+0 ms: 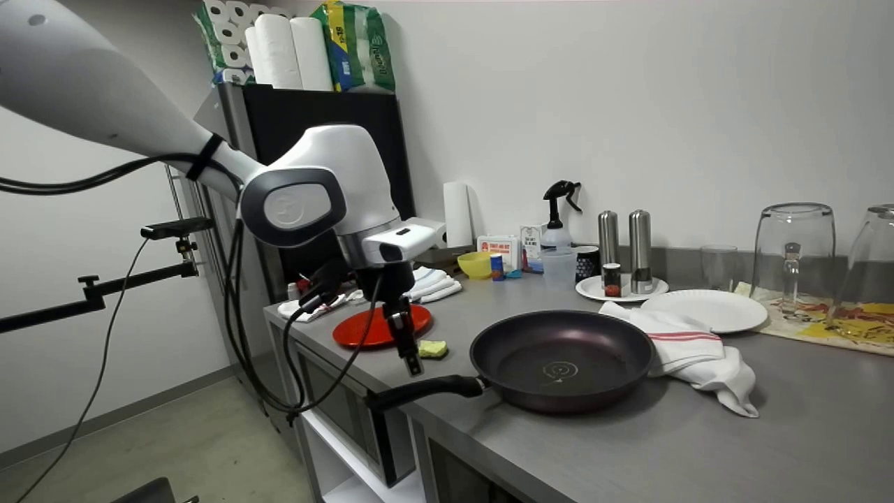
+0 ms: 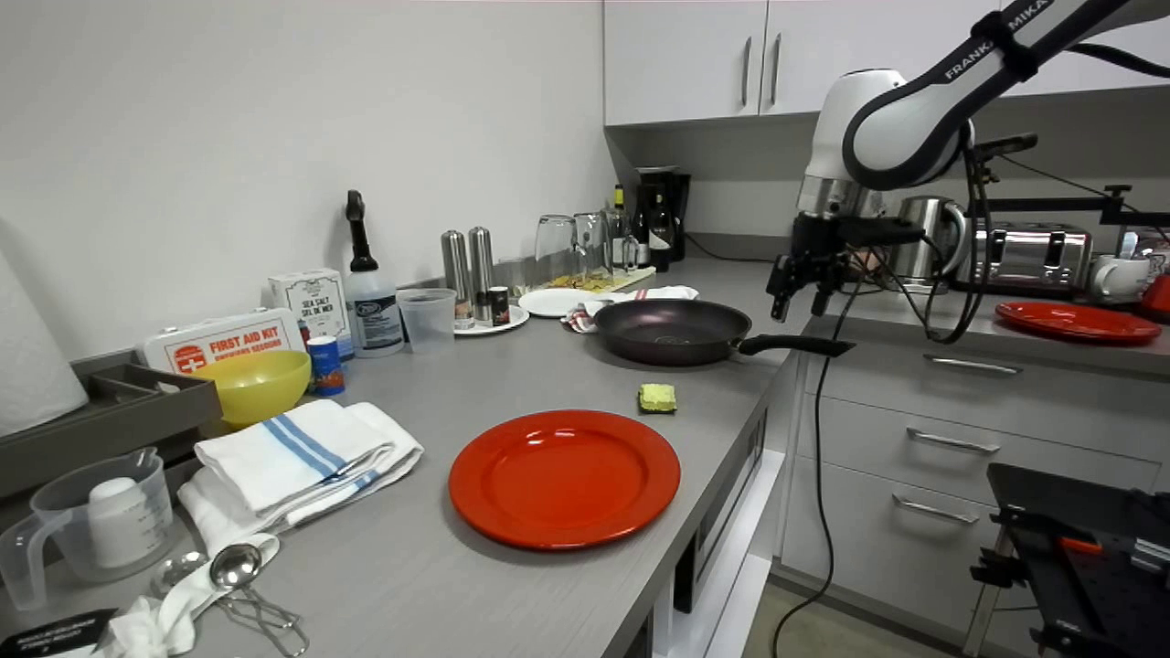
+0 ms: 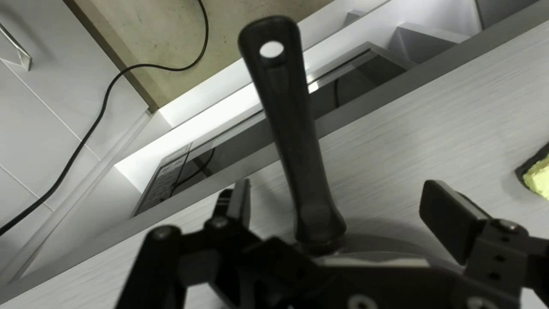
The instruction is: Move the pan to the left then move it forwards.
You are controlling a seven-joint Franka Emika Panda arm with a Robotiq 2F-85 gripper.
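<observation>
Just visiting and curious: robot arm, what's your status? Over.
Gripper open above pan handle, holding nothing. Pan flat on counter, handle overhanging. Sponge, red-striped towel nearby; might obstruct.

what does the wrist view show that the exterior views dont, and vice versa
Only the wrist view: the hole through the tip of the pan handle. Only the exterior views: the whole pan, the red plate and the spray bottle. Shared: that handle, the gripper and the yellow sponge, cut off at the wrist view's edge.
</observation>
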